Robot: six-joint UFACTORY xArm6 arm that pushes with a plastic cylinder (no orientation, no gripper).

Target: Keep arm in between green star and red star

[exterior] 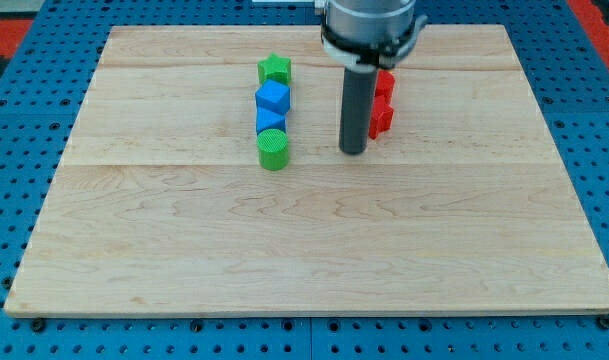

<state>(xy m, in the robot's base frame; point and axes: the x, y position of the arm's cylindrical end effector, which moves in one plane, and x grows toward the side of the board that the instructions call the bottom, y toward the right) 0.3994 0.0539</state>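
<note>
My tip (354, 151) rests on the wooden bench (314, 250), between the green star (275, 69) toward the view's left and the red star (381, 118), which sits just beside the rod on the view's right, partly hidden. Another red block (385, 83) sits above the red star. Below the green star run a blue cube (273, 97), a second blue block (270, 120) and a green cylinder (273, 149). The arm's end effector is this rod.
</note>
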